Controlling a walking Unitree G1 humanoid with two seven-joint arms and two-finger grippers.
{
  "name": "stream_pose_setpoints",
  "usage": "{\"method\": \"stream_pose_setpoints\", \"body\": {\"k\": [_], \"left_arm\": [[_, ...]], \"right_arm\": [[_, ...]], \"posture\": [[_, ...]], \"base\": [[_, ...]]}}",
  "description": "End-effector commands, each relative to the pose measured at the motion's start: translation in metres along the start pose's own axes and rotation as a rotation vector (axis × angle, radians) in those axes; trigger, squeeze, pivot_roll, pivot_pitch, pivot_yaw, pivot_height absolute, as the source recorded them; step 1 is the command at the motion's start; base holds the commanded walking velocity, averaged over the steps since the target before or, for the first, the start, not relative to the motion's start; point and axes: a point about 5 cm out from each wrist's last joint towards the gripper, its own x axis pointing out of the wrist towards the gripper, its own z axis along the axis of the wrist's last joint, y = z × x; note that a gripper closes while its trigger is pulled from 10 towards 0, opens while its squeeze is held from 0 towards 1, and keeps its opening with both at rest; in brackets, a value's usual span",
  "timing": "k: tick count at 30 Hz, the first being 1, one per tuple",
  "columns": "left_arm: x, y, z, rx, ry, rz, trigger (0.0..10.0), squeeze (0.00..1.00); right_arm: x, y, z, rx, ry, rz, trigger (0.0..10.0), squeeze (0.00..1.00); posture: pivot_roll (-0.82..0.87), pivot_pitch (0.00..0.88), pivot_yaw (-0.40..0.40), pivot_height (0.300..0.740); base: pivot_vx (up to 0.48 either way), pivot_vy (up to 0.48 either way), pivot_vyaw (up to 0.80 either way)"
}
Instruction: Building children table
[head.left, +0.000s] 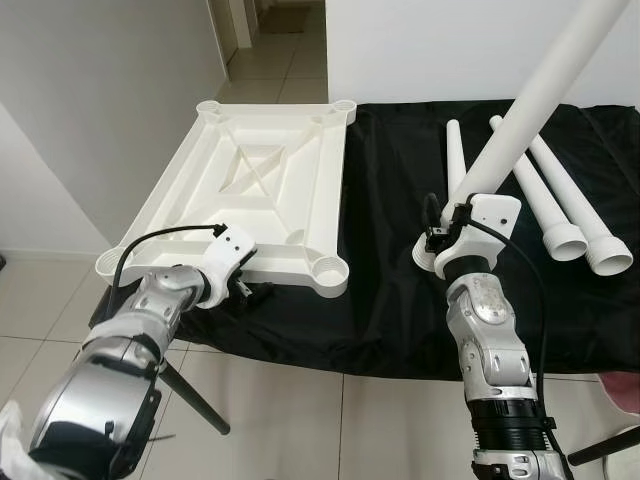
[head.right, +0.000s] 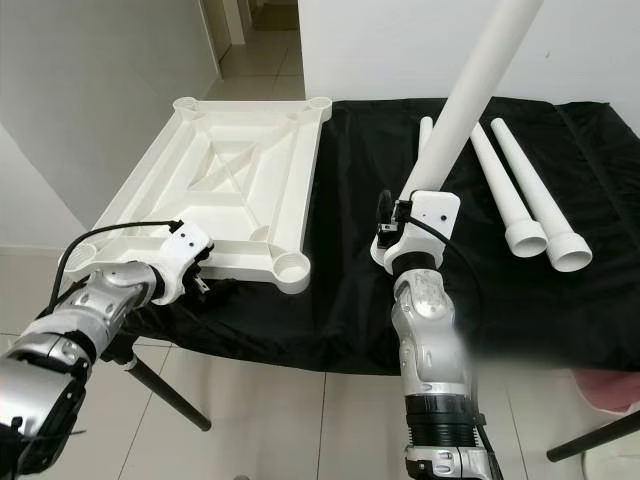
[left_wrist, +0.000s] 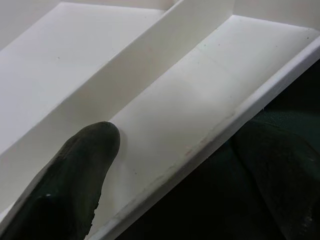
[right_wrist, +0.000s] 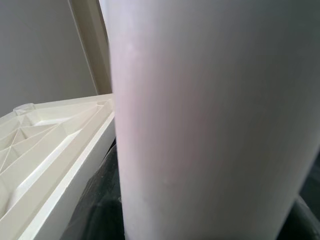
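Your right gripper (head.left: 455, 225): pinching a white leg (head.left: 530, 100), lifted and tilted above the black cloth (head.left: 400, 290). Your left gripper (head.left: 245, 285): fingers stand open astride the near rim of the upturned tabletop (head.left: 260, 180). Three spare legs (head.left: 560, 200) lie right.

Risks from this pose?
1. The right pincer grips the raised leg near its wide end; the long overhang may lever it loose.
2. The tabletop overhangs the black cloth on the robot's left, with the left pincer at its near edge; a push could slide it off.
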Motion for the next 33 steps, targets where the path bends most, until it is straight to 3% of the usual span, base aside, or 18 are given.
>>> {"method": "stream_pose_setpoints", "body": {"k": [1,9,10,11,13,15,16,17,27,33], "left_arm": [[-0.002,-0.036,-0.025,-0.077,0.075,-0.455,10.0,0.00],[0.002,-0.053,-0.026,-0.105,0.050,-0.525,10.0,0.00],[0.003,-0.053,-0.025,-0.105,0.049,-0.527,7.4,0.00],[0.003,-0.053,-0.024,-0.106,0.047,-0.532,6.5,0.00],[0.003,-0.054,-0.024,-0.107,0.045,-0.534,6.5,0.00],[0.003,-0.056,-0.022,-0.104,0.039,-0.553,2.5,0.00],[0.003,-0.056,-0.022,-0.104,0.039,-0.553,2.5,0.00],[0.002,-0.058,-0.021,-0.104,0.035,-0.569,0.0,0.00],[-0.002,-0.076,-0.015,-0.093,0.003,-0.672,0.0,0.00],[-0.011,-0.098,-0.007,-0.090,-0.046,-0.797,0.0,0.00]], "right_arm": [[0.000,0.005,0.003,0.009,-0.014,0.010,10.0,0.00],[0.003,0.008,0.002,0.017,-0.014,0.015,10.0,0.00],[0.003,0.009,0.002,0.017,-0.014,0.015,10.0,0.00],[0.003,0.009,0.002,0.017,-0.013,0.015,10.0,0.00],[0.003,0.009,0.002,0.017,-0.013,0.016,10.0,0.00],[0.003,0.008,0.002,0.016,-0.013,0.015,10.0,0.00],[0.003,0.008,0.002,0.016,-0.013,0.015,10.0,0.00],[0.003,0.007,0.002,0.015,-0.013,0.013,10.0,0.00],[0.003,0.007,0.002,0.015,-0.012,0.003,10.0,0.00],[0.004,0.006,0.003,0.012,-0.017,0.004,10.0,0.00]], "posture": [[-0.07,0.066,0.137,0.740],[-0.05,0.068,0.134,0.740],[-0.05,0.070,0.135,0.740],[-0.05,0.070,0.135,0.740],[-0.05,0.070,0.135,0.740],[-0.05,0.072,0.139,0.740],[-0.05,0.072,0.139,0.740],[-0.05,0.072,0.139,0.740],[-0.06,0.078,0.146,0.740],[-0.06,0.079,0.142,0.740]], "base": [[0.000,0.000,0.00],[0.000,0.000,0.00],[0.000,0.000,0.00],[0.000,0.000,0.00],[0.000,0.000,0.00],[0.000,0.000,0.00],[0.000,0.000,0.00],[0.000,0.000,0.00],[0.000,0.000,0.00],[0.000,0.000,0.00]]}}
